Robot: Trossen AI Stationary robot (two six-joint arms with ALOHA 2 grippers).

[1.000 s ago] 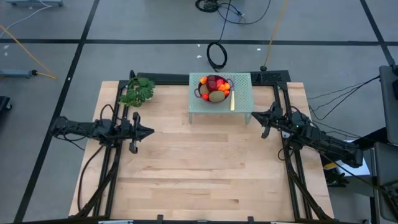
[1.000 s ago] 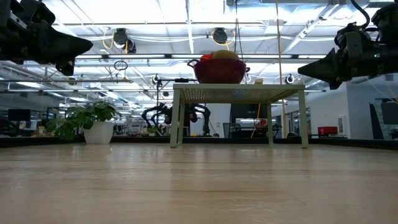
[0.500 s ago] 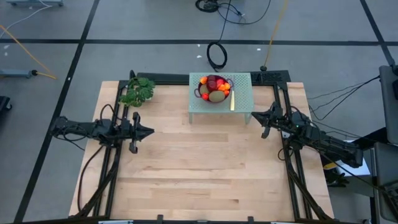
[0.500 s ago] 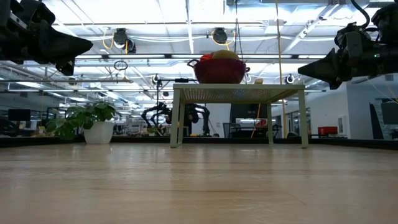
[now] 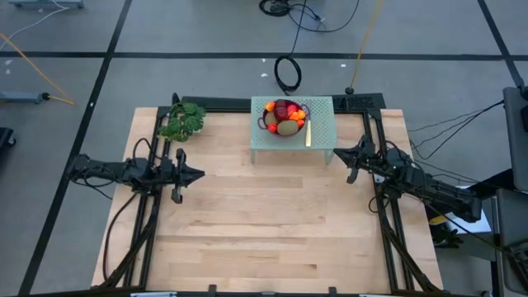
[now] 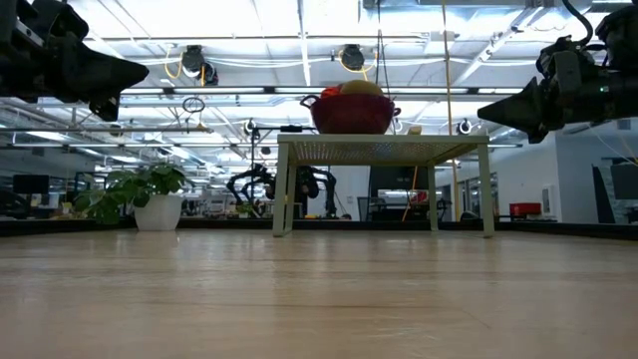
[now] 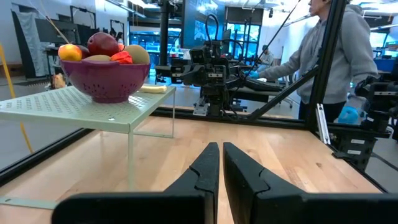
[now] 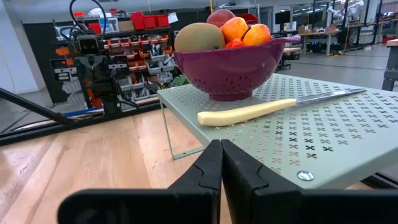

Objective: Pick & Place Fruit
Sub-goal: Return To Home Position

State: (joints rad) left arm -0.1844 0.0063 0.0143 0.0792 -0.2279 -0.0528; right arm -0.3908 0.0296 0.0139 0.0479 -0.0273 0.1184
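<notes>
- Left end effector (image 5: 198,174) hangs over the left side of the bench (image 5: 264,223), well apart from the shelf (image 5: 323,111). Its fingers are pressed together and pinch nothing.
- Right end effector (image 5: 335,154) hovers just beside the shelf's right front corner, its fingers likewise pressed together and empty.
- To home well, I judge the right arm should draw back from the shelf first (its edge and leg are close), with no sweep toward the bowl (image 5: 266,114). The left arm has free room.
- Fruit (image 5: 285,115) is heaped in the purple strainer bowl on the shelf: dark red, orange and brownish-green pieces rising above the rim.
- Knife (image 5: 308,132) lies flat on the shelf just beside the bowl, not in it.
</notes>
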